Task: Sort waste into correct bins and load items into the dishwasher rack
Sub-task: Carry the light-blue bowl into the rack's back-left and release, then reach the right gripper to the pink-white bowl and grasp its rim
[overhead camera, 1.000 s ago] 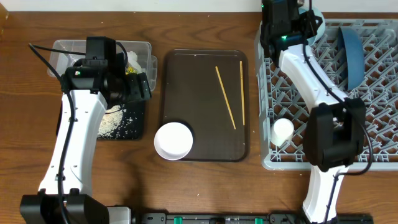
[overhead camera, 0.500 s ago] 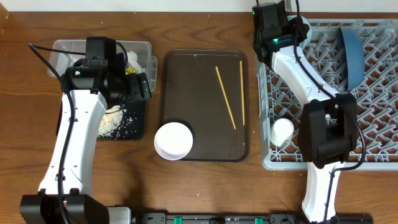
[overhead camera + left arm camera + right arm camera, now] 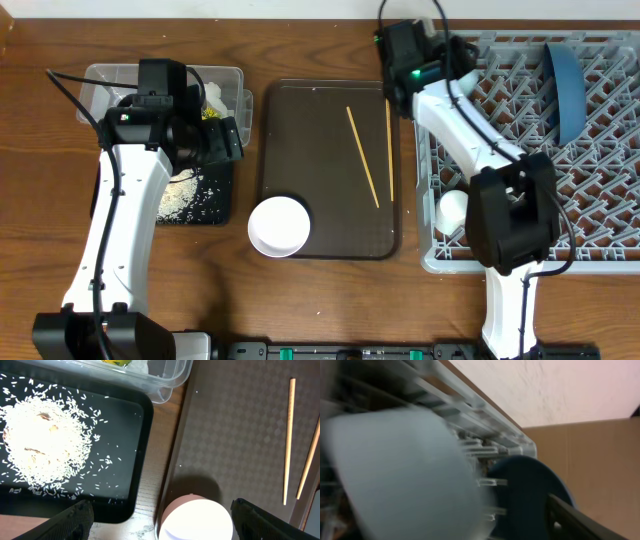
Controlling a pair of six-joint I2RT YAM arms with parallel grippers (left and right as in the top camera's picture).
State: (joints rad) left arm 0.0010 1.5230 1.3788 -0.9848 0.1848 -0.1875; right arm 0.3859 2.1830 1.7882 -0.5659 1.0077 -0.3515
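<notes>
In the right wrist view the light blue bowl fills the left side, blurred, standing in the grey dishwasher rack beside the upright dark blue plate. My right gripper is open at the rack's back left corner; only one of its fingers shows. The small white cup lies in the rack. My left gripper is open, with the white bowl off to its right. Two chopsticks lie on the brown tray. Rice scraps cover the black tray.
The clear tub with tissue and a yellow wrapper stands behind the black tray at the left. The dark brown serving tray lies in the middle, between the bins and the rack. My right arm stretches over the rack's left side.
My right gripper opened and let go of the light blue bowl, and its wrist swung left along the rack's back edge. The left arm has not moved.
</notes>
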